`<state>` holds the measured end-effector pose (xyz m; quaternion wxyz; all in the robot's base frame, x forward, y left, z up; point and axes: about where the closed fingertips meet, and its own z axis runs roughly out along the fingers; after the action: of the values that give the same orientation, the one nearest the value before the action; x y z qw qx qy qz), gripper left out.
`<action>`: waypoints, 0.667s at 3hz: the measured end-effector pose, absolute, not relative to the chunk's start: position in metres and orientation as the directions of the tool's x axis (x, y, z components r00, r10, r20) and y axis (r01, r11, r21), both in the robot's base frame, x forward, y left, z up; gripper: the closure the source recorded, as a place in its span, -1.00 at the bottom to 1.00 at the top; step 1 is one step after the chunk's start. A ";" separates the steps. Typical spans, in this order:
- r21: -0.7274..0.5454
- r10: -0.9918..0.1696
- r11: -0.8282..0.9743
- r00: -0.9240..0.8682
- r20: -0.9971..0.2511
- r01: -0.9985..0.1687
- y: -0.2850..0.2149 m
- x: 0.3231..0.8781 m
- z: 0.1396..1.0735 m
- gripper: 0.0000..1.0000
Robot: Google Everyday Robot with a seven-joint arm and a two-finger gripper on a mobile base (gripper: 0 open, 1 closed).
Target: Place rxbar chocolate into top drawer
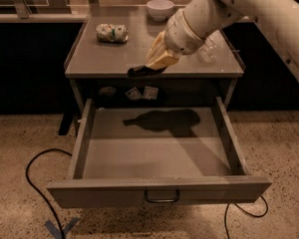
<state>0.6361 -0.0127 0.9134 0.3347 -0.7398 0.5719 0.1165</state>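
One rxbar chocolate (138, 72), dark and flat, is pinched between the closed fingers of the gripper (152, 66) above the tabletop's (104, 59) front edge, its long axis roughly level and its free end pointing left in view. Below it stands one open top drawer (154, 190). Behind are one crushed can (112, 33) and one white bowl (160, 9).
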 end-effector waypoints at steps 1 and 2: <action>-0.369 -0.784 -0.133 0.326 -0.529 -0.920 -0.040 0.635 0.879 1.00; -0.371 -0.785 -0.136 0.329 -0.525 -0.919 -0.043 0.635 0.876 1.00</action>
<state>0.6349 -0.0426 0.8764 0.3266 -0.7467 0.5703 0.1023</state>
